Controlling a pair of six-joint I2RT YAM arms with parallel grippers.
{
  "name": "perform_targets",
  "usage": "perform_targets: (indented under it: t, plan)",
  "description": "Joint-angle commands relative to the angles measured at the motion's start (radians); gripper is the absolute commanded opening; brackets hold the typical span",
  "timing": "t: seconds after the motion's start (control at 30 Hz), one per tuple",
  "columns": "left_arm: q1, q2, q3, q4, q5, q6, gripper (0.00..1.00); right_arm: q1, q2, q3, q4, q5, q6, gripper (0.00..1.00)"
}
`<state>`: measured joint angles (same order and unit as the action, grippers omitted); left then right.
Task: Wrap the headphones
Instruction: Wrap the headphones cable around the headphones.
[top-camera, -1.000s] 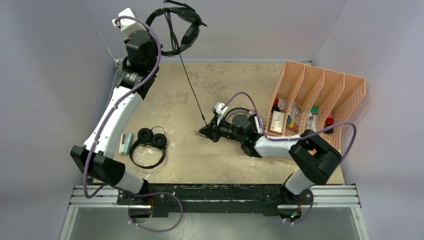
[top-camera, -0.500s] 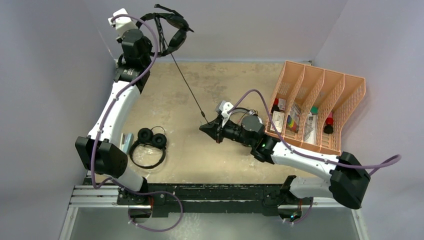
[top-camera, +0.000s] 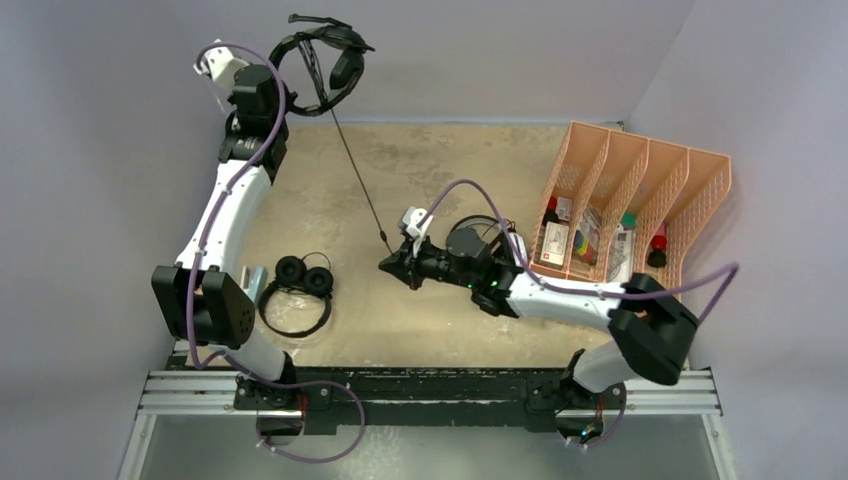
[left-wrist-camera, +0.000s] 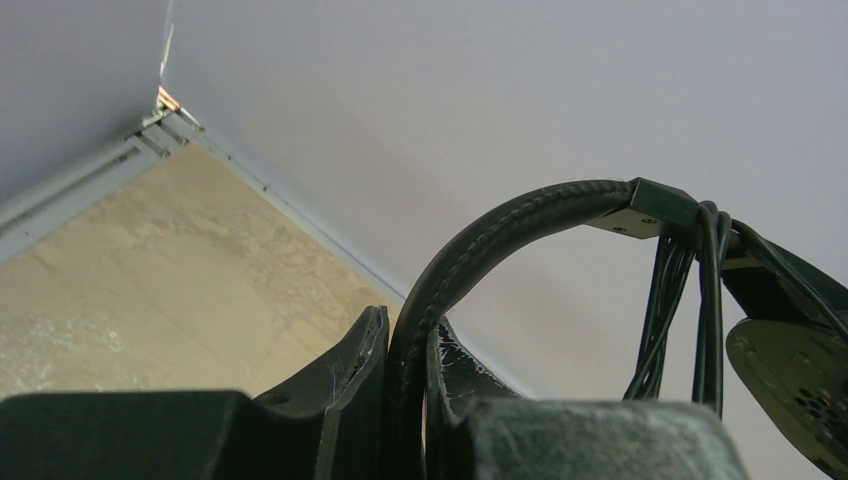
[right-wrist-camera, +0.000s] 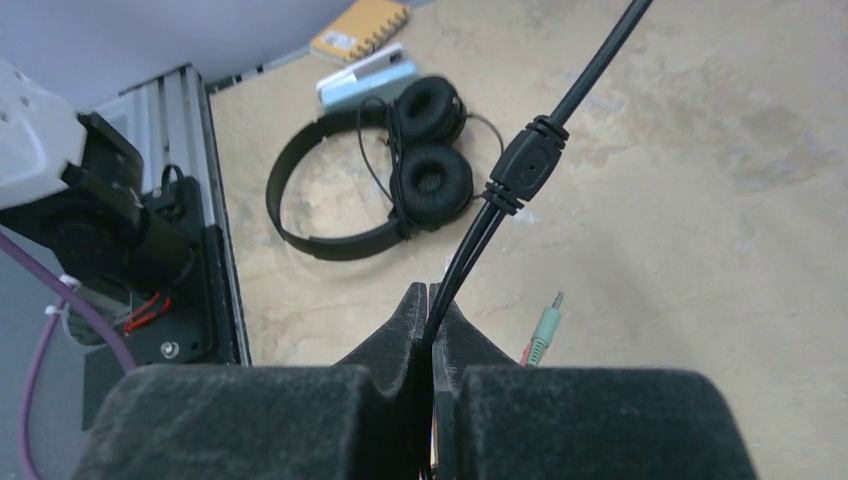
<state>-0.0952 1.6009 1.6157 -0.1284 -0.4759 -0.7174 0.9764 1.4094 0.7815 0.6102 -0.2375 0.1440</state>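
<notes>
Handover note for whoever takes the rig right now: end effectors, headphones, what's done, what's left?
Left end effector: shut on the headband of the larger black headphones, held up near the back wall.
Right end effector: shut on the cable just past its splitter, low over the table. The cable runs taut between the arms, and the plugs hang loose.
Done: a few cable turns hang around the band beside an earcup.
Left: wind the rest and secure the plugs. The small black headphones lie on the table by the left arm.
</notes>
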Motion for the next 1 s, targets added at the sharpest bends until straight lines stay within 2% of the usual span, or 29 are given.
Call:
perform_targets:
  t: [0.0, 0.23, 0.37, 0.57, 0.8, 0.97]
  plan:
    - [0.050, -0.021, 0.018, 0.207, -0.041, -0.157, 0.00, 0.047, 0.068, -0.016, 0.057, -0.140, 0.047, 0.00]
    - [0.064, -0.015, -0.042, 0.231, -0.079, -0.165, 0.00, 0.078, 0.046, 0.039, -0.026, -0.124, 0.017, 0.00]
    - [0.063, -0.013, -0.176, 0.353, -0.138, -0.145, 0.00, 0.139, -0.012, 0.159, -0.199, -0.120, -0.055, 0.00]
    - [0.046, -0.008, -0.326, 0.429, -0.158, -0.039, 0.00, 0.205, -0.136, 0.427, -0.564, 0.010, -0.230, 0.00]
    - [-0.122, -0.109, -0.537, 0.472, -0.152, 0.095, 0.00, 0.203, -0.121, 0.683, -0.802, 0.042, -0.375, 0.00]
    - [-0.233, -0.225, -0.648, 0.403, -0.103, 0.166, 0.00, 0.196, -0.053, 0.859, -0.901, 0.087, -0.441, 0.00]
